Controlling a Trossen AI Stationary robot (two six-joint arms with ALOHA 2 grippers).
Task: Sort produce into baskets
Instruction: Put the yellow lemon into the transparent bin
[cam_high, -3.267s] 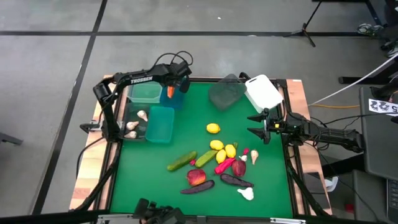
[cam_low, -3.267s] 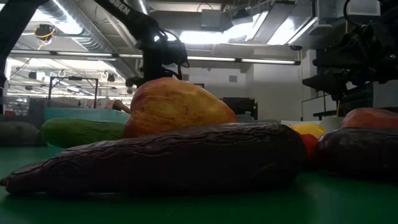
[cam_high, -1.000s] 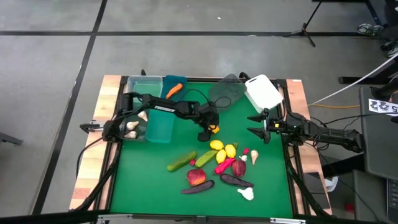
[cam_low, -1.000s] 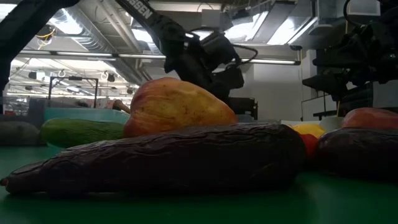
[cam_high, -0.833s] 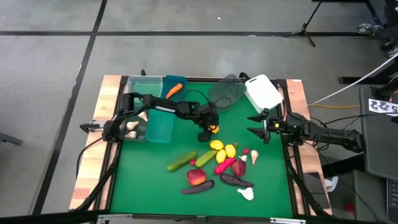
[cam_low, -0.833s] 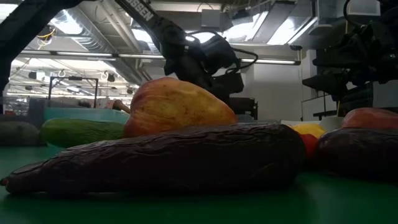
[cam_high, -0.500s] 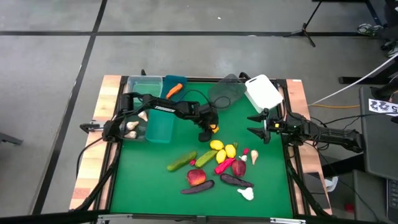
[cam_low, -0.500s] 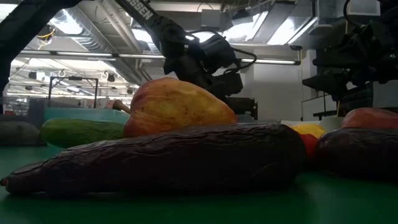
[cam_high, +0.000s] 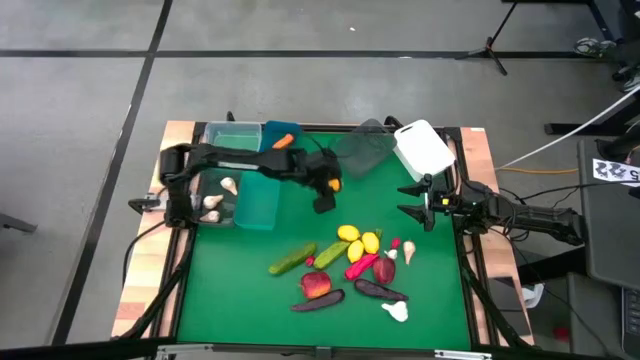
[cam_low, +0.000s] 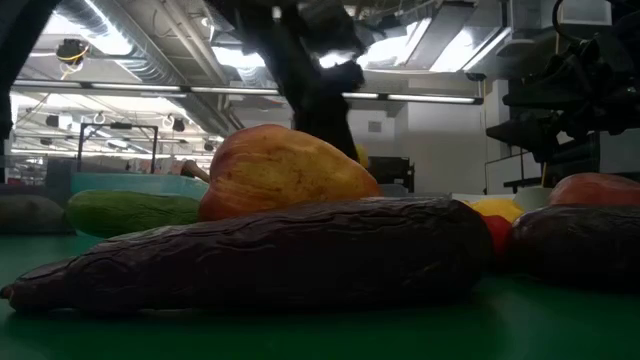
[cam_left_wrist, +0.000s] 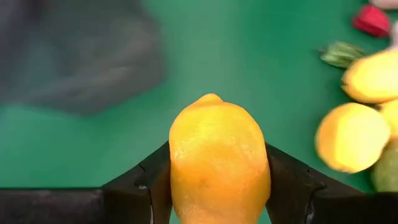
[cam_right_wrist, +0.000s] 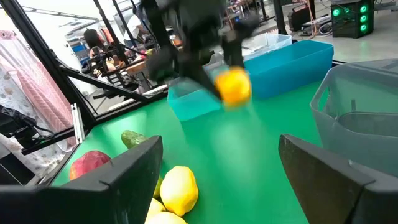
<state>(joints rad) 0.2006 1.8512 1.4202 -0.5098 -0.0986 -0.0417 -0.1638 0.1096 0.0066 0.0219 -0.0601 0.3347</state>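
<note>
Green felt surface (cam_high: 250, 300): left gripper (cam_high: 328, 190) jaws clamp a yellow toy lemon (cam_left_wrist: 219, 163) aloft near far edge; right gripper (cam_high: 414, 200) open, empty. Shallow pinch risks slippage.

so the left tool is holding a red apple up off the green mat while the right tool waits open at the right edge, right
Not quite: the left tool is holding a yellow lemon, not a red apple, as the left wrist view shows. The apple lies on the green mat. The right tool does wait open at the right edge.
</note>
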